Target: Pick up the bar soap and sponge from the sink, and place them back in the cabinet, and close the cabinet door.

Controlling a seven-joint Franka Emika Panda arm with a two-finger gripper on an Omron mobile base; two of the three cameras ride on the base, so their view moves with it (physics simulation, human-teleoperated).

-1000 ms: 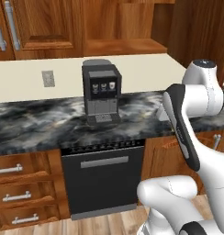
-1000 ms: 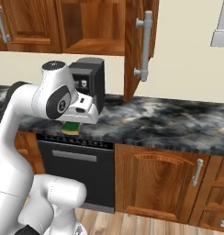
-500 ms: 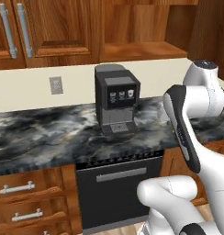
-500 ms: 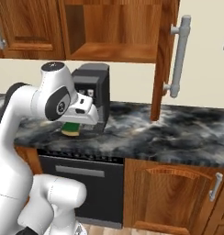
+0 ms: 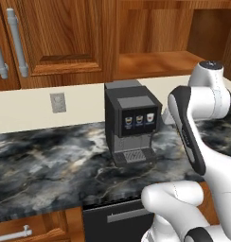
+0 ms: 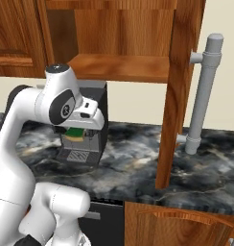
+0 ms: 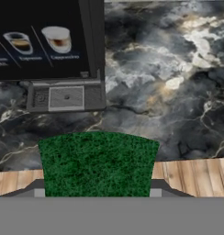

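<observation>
The sponge (image 7: 98, 163) sits clamped in the hand (image 6: 76, 134) above the table's front edge, before the coffee machine (image 5: 131, 120); next, I judge, lift it onto the open cabinet (image 6: 121, 67) shelf.

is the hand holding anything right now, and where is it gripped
Yes, the hand is shut on the sponge, gripping it by its two opposite sides, green top toward the hand camera.
</observation>
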